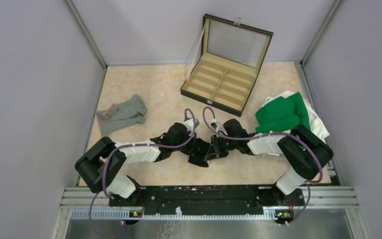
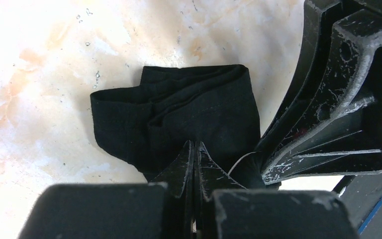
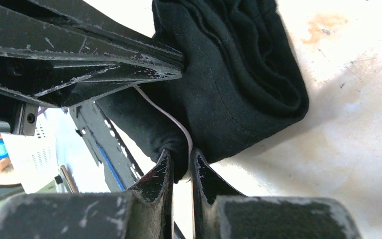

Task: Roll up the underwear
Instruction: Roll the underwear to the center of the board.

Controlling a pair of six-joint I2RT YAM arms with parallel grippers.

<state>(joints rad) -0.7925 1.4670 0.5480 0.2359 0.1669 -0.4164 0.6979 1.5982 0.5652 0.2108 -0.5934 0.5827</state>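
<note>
The black underwear (image 1: 198, 158) lies bunched on the bench (image 1: 149, 84) at lower centre of the top view, directly between the two arms and equally near both. In the left wrist view its folded bulk spreads up the frame from the fingertips, long axis running left to right, the layered fold pointing upper right. The left hand (image 2: 194, 149) is closed tight at its near edge, seemingly nipping thin cloth, and the right hand (image 3: 181, 162), fingers barely apart, pinches a bulge of that edge just beside it.
</note>
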